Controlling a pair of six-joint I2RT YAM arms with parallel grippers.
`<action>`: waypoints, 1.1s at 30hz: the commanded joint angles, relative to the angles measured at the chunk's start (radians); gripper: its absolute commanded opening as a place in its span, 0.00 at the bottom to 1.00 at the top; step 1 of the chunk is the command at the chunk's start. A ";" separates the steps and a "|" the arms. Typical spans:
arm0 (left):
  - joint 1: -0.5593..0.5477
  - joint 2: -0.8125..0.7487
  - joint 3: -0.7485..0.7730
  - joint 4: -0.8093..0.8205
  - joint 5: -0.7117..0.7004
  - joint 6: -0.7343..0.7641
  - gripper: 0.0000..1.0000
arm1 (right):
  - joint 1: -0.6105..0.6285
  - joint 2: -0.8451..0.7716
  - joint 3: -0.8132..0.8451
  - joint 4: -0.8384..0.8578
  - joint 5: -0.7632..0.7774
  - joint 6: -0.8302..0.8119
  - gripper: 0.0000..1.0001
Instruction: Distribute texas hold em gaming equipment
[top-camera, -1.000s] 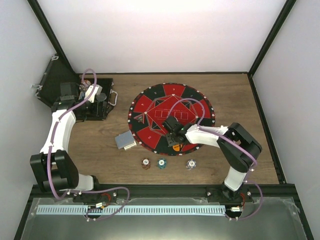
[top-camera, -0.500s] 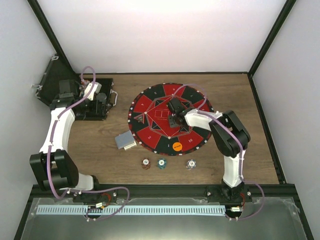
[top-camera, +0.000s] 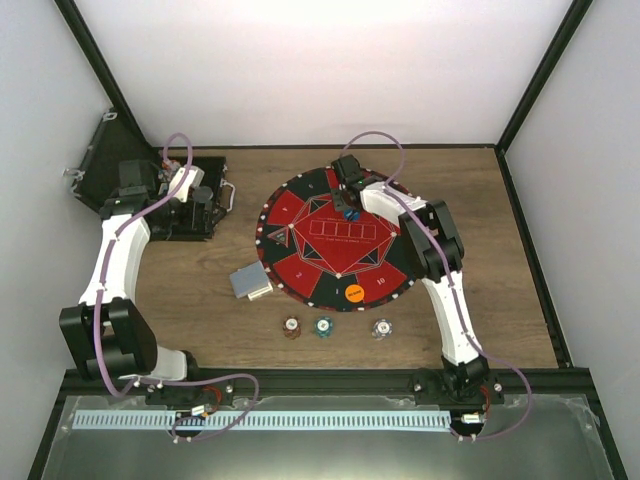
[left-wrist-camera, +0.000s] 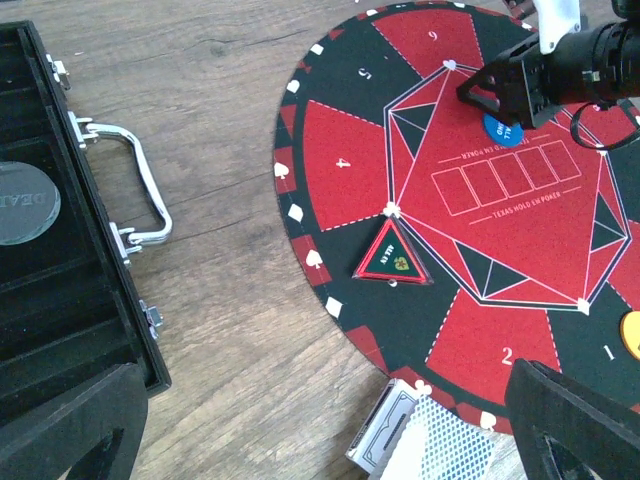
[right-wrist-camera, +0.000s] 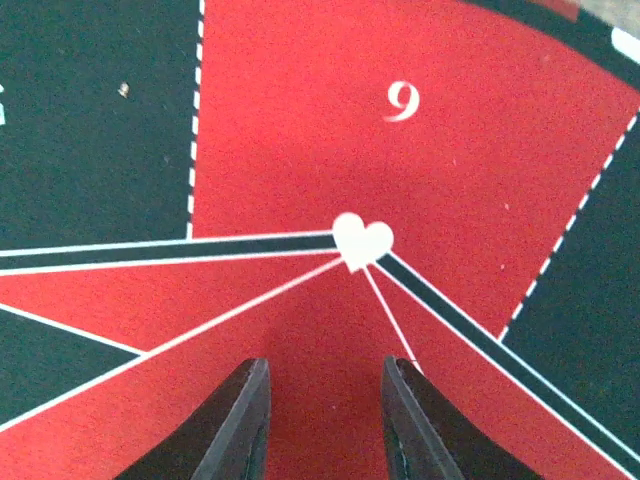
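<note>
My right gripper (right-wrist-camera: 325, 395) shows only a narrow gap between its fingers (right-wrist-camera: 240, 420), with nothing but red mat visible in it; I see nothing held. It hangs low over the far part of the round mat (top-camera: 300, 270), near the white heart (right-wrist-camera: 362, 241) below sector 9. The blue disc button (left-wrist-camera: 503, 131) lies flat on the mat right at its tips, partly covered by them in the left wrist view; I cannot tell whether they touch it. My left gripper (left-wrist-camera: 325, 375) is spread wide and empty, by the open black case (left-wrist-camera: 60, 300) and its metal handle (left-wrist-camera: 135, 185). The orange disc button (top-camera: 354, 293) sits near the mat's near edge; the card deck (top-camera: 250, 282) lies at the mat's left rim; three poker chips (top-camera: 323, 325) sit in a row on the wood nearer the arm bases, apart from each other. A green triangular marker (left-wrist-camera: 392, 257) rests on the mat between the case and the right gripper.
</note>
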 joint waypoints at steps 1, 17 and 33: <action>0.005 0.019 0.003 -0.013 0.013 0.017 1.00 | -0.009 0.043 0.096 -0.073 0.013 -0.037 0.32; 0.005 0.003 0.008 -0.014 0.015 0.013 1.00 | -0.008 -0.303 -0.285 0.020 -0.105 0.041 0.59; 0.005 0.020 0.008 0.012 0.037 -0.016 1.00 | -0.003 -0.284 -0.419 0.077 -0.104 0.052 0.28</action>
